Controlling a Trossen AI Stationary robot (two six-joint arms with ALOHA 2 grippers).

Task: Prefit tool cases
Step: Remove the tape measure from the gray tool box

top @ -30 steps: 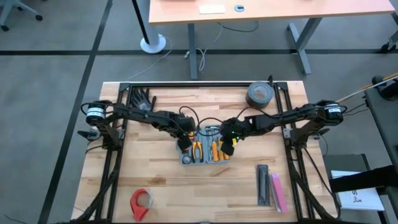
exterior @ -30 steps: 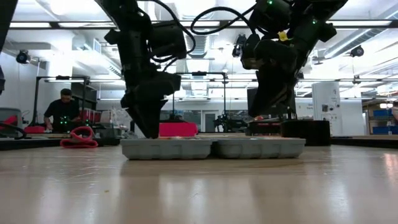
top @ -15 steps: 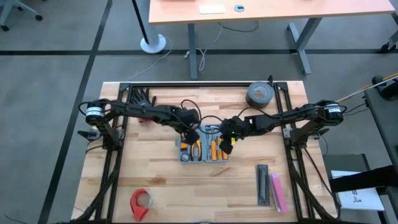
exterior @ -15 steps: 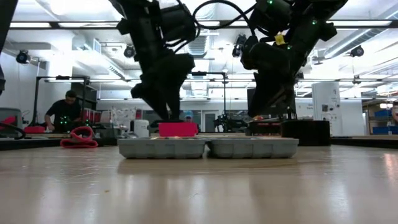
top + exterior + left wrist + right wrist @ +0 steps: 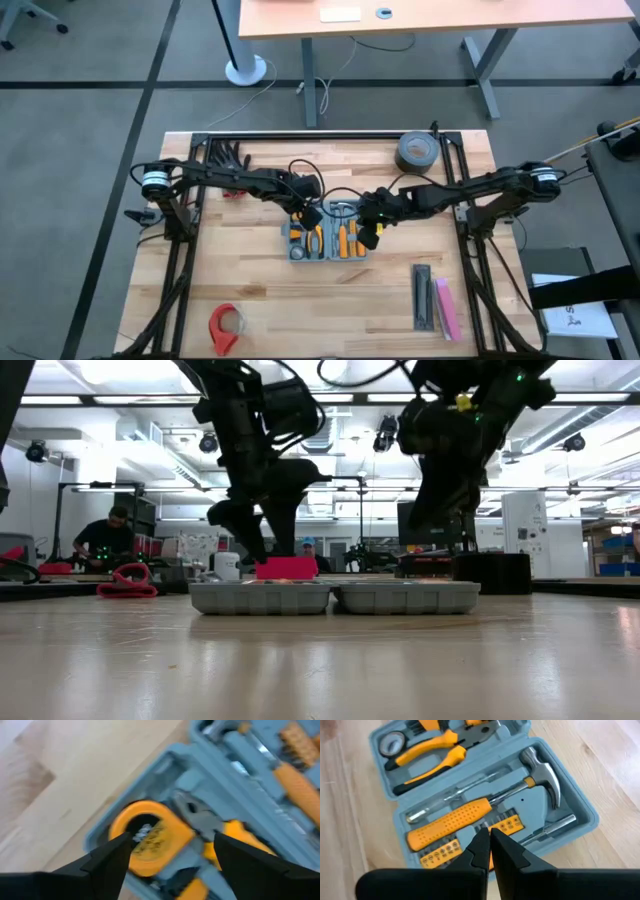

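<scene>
The wooden table (image 5: 250,270) carries everything, with the tool case (image 5: 328,240) lying open and flat near its middle, both halves spread side by side. Taking the case as the landmark, the left gripper (image 5: 306,214) hangs just above its left half, jaws spread wide over the round yellow tape measure (image 5: 147,836) and the yellow-handled pliers (image 5: 220,832) seated in that half, pinching nothing. The right gripper (image 5: 372,226) hovers over the case's right half, jaws pressed together and empty, above the yellow-handled screwdriver (image 5: 450,822); the hammer (image 5: 540,770) lies in the same half, on the screwdriver's far side. A roll of grey tape (image 5: 417,151) sits beyond the case toward the table's far right corner. A black bar (image 5: 424,296) and a pink bar (image 5: 445,308) lie side by side well to the near right of the case. A red tape dispenser (image 5: 227,325) rests well to the case's near left.
</scene>
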